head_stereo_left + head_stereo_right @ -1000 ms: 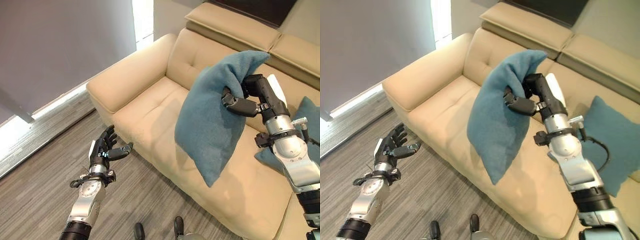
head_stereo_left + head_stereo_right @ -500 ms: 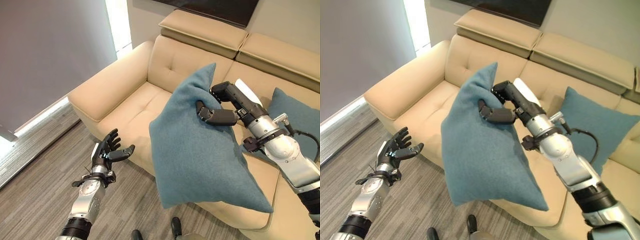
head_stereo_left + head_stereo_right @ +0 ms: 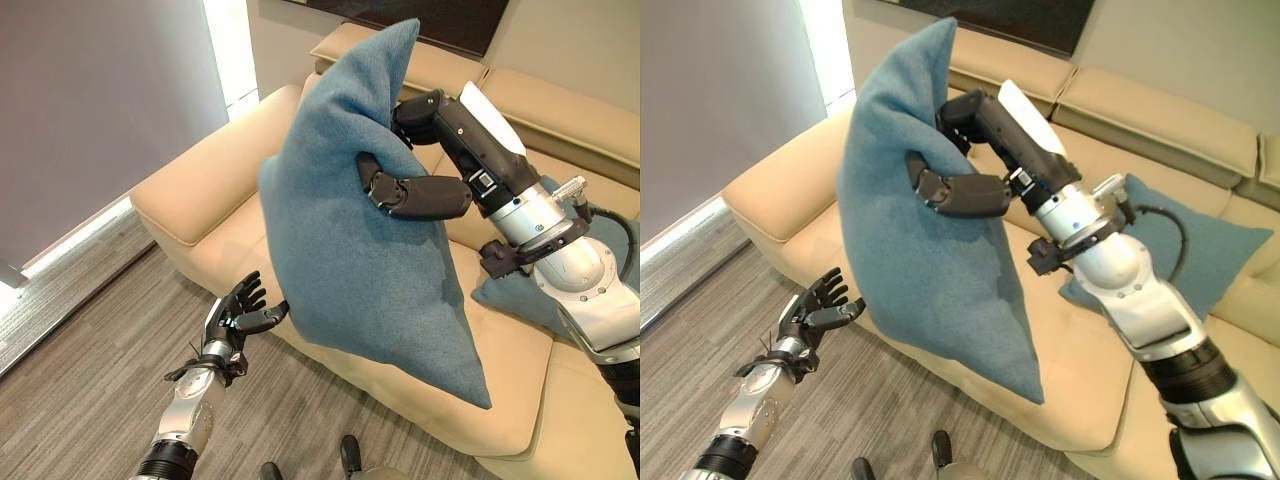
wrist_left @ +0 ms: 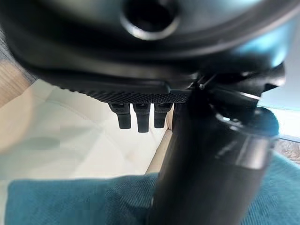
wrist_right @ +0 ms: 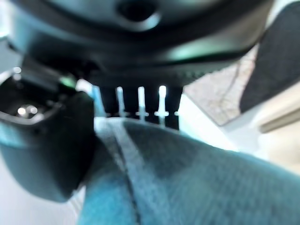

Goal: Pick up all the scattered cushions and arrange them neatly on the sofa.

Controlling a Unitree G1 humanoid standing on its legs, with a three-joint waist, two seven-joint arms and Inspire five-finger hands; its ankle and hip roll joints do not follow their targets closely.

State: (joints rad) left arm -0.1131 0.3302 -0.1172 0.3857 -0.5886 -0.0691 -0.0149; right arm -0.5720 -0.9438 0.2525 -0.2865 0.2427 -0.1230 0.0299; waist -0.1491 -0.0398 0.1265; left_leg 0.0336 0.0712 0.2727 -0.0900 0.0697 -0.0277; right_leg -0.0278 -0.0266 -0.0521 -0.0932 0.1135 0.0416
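Left eye view: the right hand point(image 3: 415, 190) pinches the blue cushion point(image 3: 350, 230) aloft over the sofa point(image 3: 210, 180) — another cushion point(image 3: 520, 300) lies at 3 o'clock. Right eye view: left hand point(image 3: 815, 315) spread at 8 o'clock. Right wrist view: fingers point(image 5: 140, 105) clamp cloth.

Showing the left hand point(image 4: 140, 84), fingers point(image 4: 138, 121) reaching straight over the cream sofa seat point(image 4: 70, 140), a teal cushion point(image 4: 79, 204) lying alongside.
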